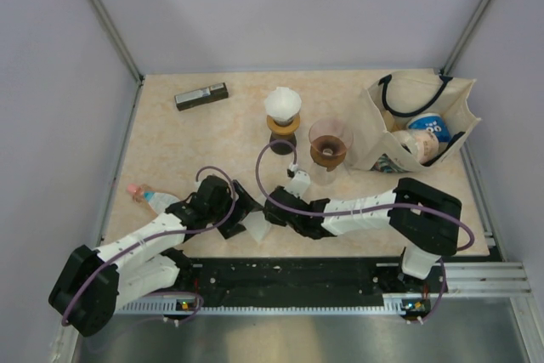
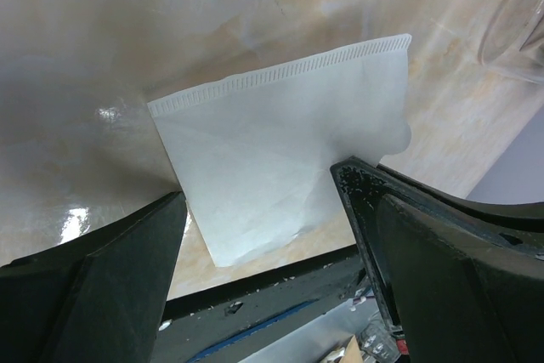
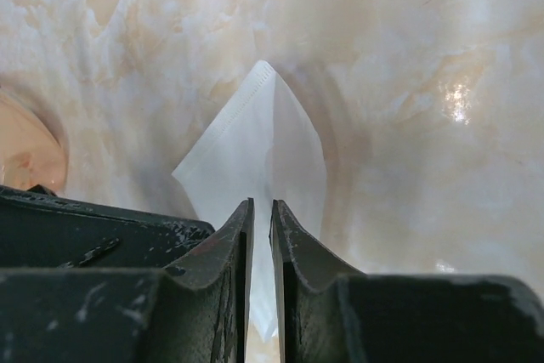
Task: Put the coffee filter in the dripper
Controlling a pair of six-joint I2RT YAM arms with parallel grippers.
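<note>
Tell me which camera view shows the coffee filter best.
The left wrist view: the coffee filter faces the camera, its fan shape and crimped edge visible inside the open left gripper. The right wrist view shows it edge-on in the right gripper. The top view shows only a small white patch.

The white coffee filter (image 2: 272,159) stands with its crimped seam uppermost, a flat fan against the marbled beige desk (image 2: 102,31). The left claw (image 2: 255,184) is spread wide, one black jaw on each side of the filter's lower part. Up and right of the filter, a clear glass rim (image 2: 523,31) curves at the frame's edge.
</note>
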